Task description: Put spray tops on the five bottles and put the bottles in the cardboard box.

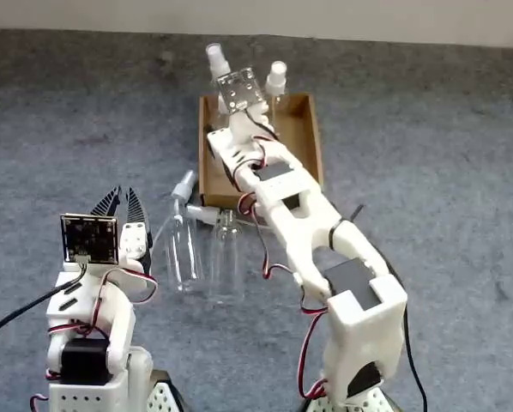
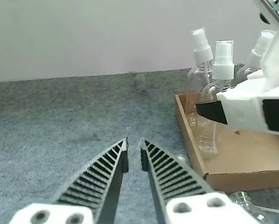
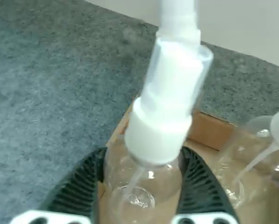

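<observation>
The right gripper (image 3: pixel 143 157) pinches a capped bottle (image 3: pixel 139 191) at the shoulder, one finger on each side, at a corner of the cardboard box (image 1: pixel 298 133) — so the step in hand is boxing this bottle. A second capped bottle (image 3: pixel 265 140) stands in the box just beside the fingers. Whether the held bottle's base rests on the box floor is hidden by the gripper. If not, the next move calls for lowering it, spreading the fingers and backing off without tipping its neighbour. The left gripper (image 2: pixel 134 147) holds nothing, fingers narrowly apart. Beside it on the carpet stand two uncapped bottles (image 1: pixel 226 257) — with two loose spray tops (image 1: pixel 203 212) by them.
</observation>
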Controlling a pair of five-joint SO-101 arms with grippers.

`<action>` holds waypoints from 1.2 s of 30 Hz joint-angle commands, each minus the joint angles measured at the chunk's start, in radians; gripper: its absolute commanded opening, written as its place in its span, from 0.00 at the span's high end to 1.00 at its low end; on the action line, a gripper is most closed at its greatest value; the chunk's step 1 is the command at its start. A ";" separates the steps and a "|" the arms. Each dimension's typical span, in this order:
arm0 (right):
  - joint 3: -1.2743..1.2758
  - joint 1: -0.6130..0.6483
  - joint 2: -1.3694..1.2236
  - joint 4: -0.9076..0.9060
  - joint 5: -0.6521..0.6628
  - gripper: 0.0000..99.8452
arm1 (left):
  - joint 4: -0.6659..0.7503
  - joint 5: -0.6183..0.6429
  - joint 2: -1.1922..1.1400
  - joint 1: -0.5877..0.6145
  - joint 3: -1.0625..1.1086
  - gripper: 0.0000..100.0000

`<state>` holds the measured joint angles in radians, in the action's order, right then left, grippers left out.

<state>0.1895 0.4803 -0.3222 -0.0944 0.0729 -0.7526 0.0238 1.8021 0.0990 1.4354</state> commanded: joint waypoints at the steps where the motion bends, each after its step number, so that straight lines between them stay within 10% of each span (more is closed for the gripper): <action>1: -0.064 0.008 0.018 0.016 0.012 0.86 | 0.020 0.003 0.001 0.008 -0.004 1.00; 36: -0.166 0.024 0.021 -0.147 0.011 0.71 | 0.023 0.000 0.001 0.008 0.005 1.00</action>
<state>0.1297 0.4987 -0.3237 -0.1880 0.0744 -0.7526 0.0238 1.8021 0.0990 1.4461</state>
